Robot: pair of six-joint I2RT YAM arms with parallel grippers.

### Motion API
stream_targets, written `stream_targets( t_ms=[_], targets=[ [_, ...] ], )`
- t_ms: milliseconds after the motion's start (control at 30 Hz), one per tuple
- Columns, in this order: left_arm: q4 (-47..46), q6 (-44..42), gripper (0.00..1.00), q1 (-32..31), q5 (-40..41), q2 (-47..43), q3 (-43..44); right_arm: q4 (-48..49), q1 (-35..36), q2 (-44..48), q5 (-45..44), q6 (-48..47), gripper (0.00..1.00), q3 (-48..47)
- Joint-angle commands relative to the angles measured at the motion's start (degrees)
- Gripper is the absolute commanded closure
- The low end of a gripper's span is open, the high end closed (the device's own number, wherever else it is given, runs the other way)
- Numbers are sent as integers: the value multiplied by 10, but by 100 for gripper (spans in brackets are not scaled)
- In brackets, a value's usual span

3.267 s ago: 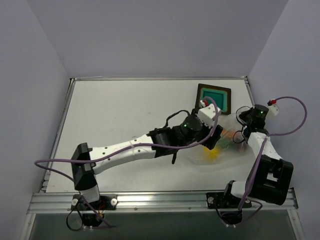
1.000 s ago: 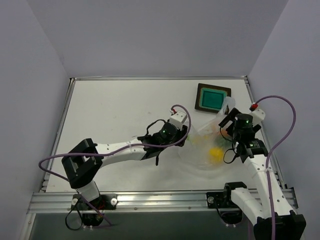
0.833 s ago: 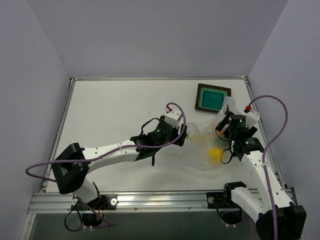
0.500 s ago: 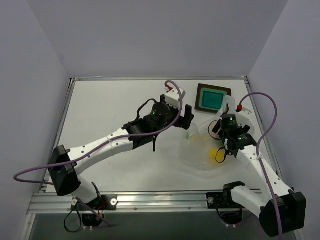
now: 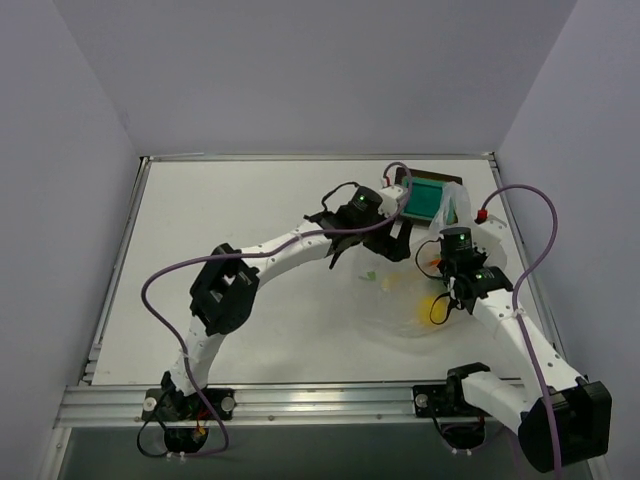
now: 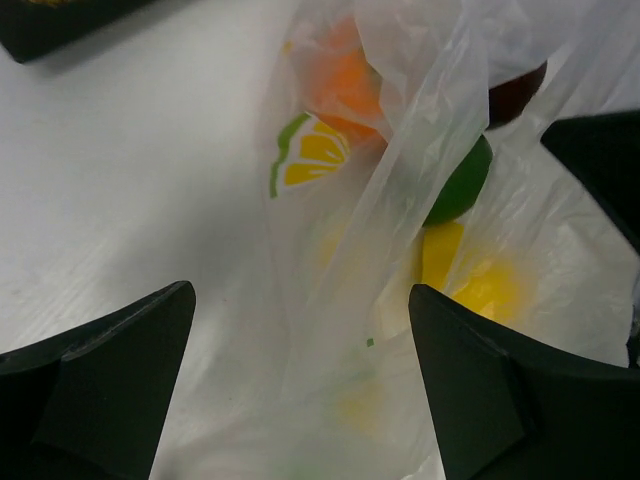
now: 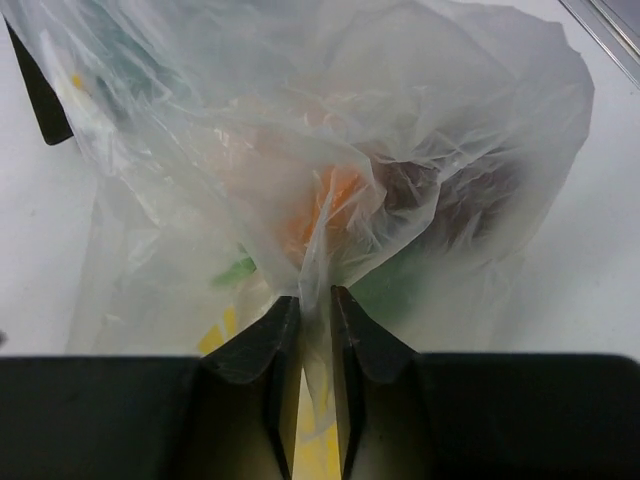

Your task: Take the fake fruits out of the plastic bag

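The clear crinkled plastic bag (image 5: 400, 312) lies at the right of the table with the fake fruits inside. Through its film I see an orange one (image 6: 345, 85), a green one (image 6: 462, 185), a dark red one (image 6: 515, 90) and a yellow lemon (image 6: 490, 290). My left gripper (image 6: 300, 390) hangs open over the bag's back left side, with only film between its wide fingers (image 6: 100, 380). It sits just in front of the tray (image 5: 425, 195). My right gripper (image 7: 315, 300) is shut on a gathered fold of the bag (image 7: 330, 150), orange (image 7: 320, 215) and dark red (image 7: 450, 200) fruits behind it.
A dark square tray with a teal inside (image 6: 60, 20) stands at the back right, touching the bag's far end. The table's right rail (image 5: 520, 260) runs close past the right arm. White tabletop (image 5: 240, 220) stretches to the left.
My left gripper opened a little wider and came down over the bag's back left side, near the tray. My right gripper closed onto a fold of the bag.
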State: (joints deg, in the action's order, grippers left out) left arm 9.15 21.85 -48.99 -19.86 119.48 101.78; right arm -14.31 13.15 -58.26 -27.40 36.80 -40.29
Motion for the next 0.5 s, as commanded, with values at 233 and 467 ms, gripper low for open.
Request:
stream_targets(
  t_ms=[233, 467],
  targets=[
    [-25, 43, 36, -8, -168, 45, 67, 7, -56, 41, -3, 19, 99, 34],
    [-29, 41, 98, -4, -116, 64, 79, 38, -129, 41, 55, 14, 100, 58]
  ],
)
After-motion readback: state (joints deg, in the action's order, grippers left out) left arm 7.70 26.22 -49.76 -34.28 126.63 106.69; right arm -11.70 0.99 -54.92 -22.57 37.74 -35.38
